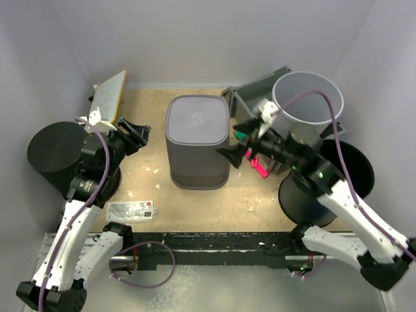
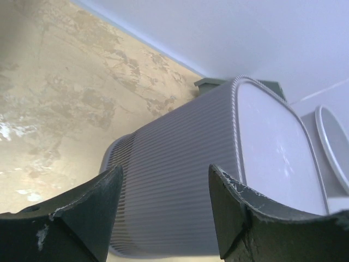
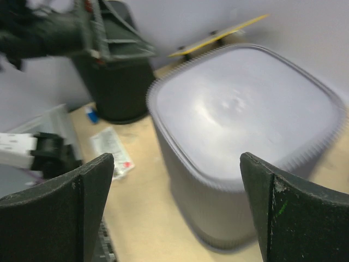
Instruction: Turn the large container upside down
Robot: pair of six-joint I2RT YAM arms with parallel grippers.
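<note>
The large grey ribbed container (image 1: 197,141) stands upside down in the middle of the table, its flat base facing up. It also shows in the left wrist view (image 2: 218,174) and the right wrist view (image 3: 240,136). My left gripper (image 1: 135,133) is open and empty, a little to the left of the container and clear of it. My right gripper (image 1: 239,142) is open and empty, just off the container's right side, not touching it.
A black round bin (image 1: 62,159) stands upside down at the left. A yellow-edged board (image 1: 107,99) leans at the back left. A white packet (image 1: 133,209) lies near the front. A grey tray (image 1: 257,104), a light grey bucket (image 1: 309,97), a black bucket (image 1: 335,182) and a pink item (image 1: 259,168) crowd the right.
</note>
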